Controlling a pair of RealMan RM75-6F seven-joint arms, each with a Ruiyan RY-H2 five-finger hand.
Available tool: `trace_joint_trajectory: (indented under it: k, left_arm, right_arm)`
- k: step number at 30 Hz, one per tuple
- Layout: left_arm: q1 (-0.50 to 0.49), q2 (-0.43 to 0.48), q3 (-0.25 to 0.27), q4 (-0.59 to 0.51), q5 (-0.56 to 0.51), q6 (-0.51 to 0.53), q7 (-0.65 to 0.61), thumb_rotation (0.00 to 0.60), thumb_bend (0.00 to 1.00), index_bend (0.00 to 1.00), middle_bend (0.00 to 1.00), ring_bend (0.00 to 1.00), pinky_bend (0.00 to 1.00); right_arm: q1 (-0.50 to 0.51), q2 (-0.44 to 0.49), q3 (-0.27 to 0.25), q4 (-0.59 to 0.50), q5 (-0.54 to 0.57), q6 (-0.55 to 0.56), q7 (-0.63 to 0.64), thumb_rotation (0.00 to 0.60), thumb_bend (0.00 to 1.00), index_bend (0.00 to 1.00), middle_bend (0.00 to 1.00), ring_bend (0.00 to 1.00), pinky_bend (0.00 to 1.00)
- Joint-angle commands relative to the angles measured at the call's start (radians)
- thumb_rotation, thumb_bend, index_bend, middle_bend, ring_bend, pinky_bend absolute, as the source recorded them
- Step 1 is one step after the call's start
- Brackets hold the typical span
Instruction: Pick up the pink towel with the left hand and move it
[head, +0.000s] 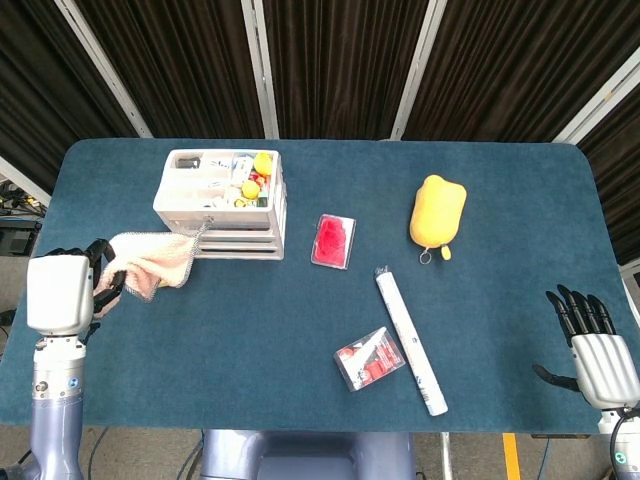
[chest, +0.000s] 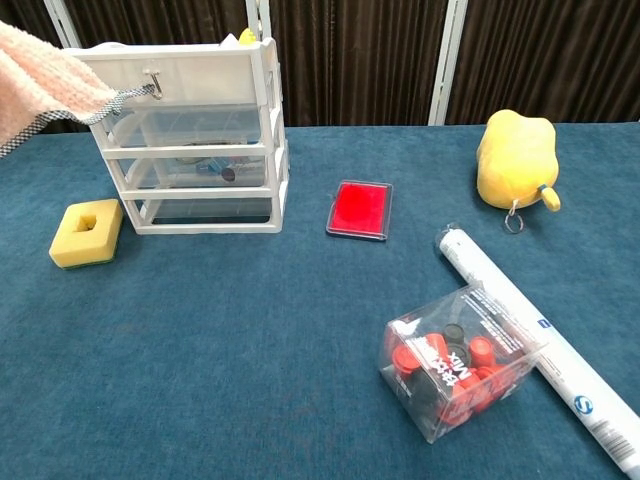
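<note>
The pink towel (head: 152, 259) hangs in the air at the table's left edge, held by my left hand (head: 70, 288), whose dark fingers curl around its near end. One corner of the cloth reaches the top drawer handle of the white drawer unit (head: 228, 204). In the chest view the pink towel (chest: 45, 88) fills the upper left corner and the hand itself is out of frame. My right hand (head: 593, 345) hovers at the table's front right corner, fingers spread, holding nothing.
A yellow sponge (chest: 87, 233) lies on the cloth below the towel. A red flat case (head: 333, 241), a yellow plush (head: 437, 213), a white tube (head: 410, 340) and a clear box of red pieces (head: 369, 358) lie across the middle and right.
</note>
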Motion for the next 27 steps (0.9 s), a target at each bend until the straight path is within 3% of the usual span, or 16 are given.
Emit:
trace_joint_trajectory:
  k: [1, 27]
  left_arm:
    - [-0.001, -0.004, 0.002, 0.006, -0.003, -0.001, -0.003, 0.6, 0.75, 1.0, 0.88, 0.78, 0.73]
    - [-0.008, -0.029, 0.026, 0.056, -0.03, -0.019, 0.007, 0.6, 0.74, 1.0, 0.88, 0.78, 0.73]
  right_arm:
    - [0.0, 0.0, 0.0, 0.0, 0.0, 0.001, 0.001, 0.6, 0.01, 0.0, 0.0, 0.0, 0.0]
    - [-0.001, 0.0, 0.001, -0.001, 0.0, 0.001, 0.002, 0.6, 0.01, 0.0, 0.0, 0.0, 0.0]
